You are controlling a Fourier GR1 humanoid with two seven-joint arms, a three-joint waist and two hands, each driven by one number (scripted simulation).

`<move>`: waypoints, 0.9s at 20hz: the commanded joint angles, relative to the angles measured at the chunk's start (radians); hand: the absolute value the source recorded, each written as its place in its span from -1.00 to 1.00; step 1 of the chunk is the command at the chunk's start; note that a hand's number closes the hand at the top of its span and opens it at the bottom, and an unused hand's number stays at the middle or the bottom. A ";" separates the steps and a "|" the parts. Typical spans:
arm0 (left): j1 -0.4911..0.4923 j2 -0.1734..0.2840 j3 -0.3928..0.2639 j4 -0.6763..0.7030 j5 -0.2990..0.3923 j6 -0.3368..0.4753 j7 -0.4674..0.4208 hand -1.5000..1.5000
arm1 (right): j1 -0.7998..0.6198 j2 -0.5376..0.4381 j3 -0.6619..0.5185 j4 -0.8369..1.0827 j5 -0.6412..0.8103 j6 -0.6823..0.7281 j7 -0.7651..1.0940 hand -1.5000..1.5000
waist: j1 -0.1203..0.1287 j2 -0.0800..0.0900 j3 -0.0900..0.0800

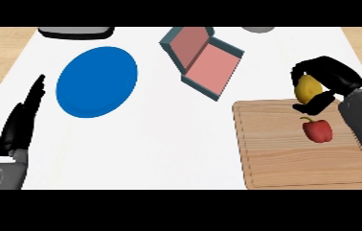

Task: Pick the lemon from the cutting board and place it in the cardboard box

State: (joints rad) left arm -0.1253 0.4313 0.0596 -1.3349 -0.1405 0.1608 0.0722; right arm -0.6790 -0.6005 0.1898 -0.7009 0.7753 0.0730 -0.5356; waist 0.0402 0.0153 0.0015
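My right hand is curled round the yellow lemon, holding it above the far right corner of the wooden cutting board. The box, teal outside and pink inside, lies open on the white counter to the left of the hand, beyond the board. My left hand rests open at the left edge with its fingers pointing up.
A red bell pepper lies on the board just below the lemon. A blue plate sits at the left centre. A dark tray and a grey round object show at the far edge.
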 commanded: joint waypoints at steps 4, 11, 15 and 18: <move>0.000 0.030 0.040 0.016 0.020 -0.034 -0.012 0.00 | -0.141 -0.054 -0.142 0.144 -0.028 -0.146 -0.044 1.00 | -0.010 -0.007 0.000; 0.005 -0.027 0.015 0.055 -0.035 0.016 -0.042 0.00 | -0.240 0.007 -0.197 0.132 -0.079 -0.188 -0.174 1.00 | -0.021 -0.010 -0.001; 0.020 -0.021 0.030 0.014 -0.040 0.012 -0.019 0.00 | -0.272 0.067 -0.181 0.081 -0.087 -0.103 -0.139 1.00 | -0.029 -0.014 -0.002; -0.041 -0.027 0.022 0.034 -0.049 0.010 0.034 0.00 | -0.354 0.116 -0.195 0.096 -0.120 -0.026 -0.094 1.00 | -0.027 -0.012 -0.001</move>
State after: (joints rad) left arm -0.1275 0.4102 0.0851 -1.3090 -0.1703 0.1645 0.0684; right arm -0.9741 -0.5308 0.0067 -0.6172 0.6782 -0.0105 -0.6443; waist 0.0144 0.0021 -0.0002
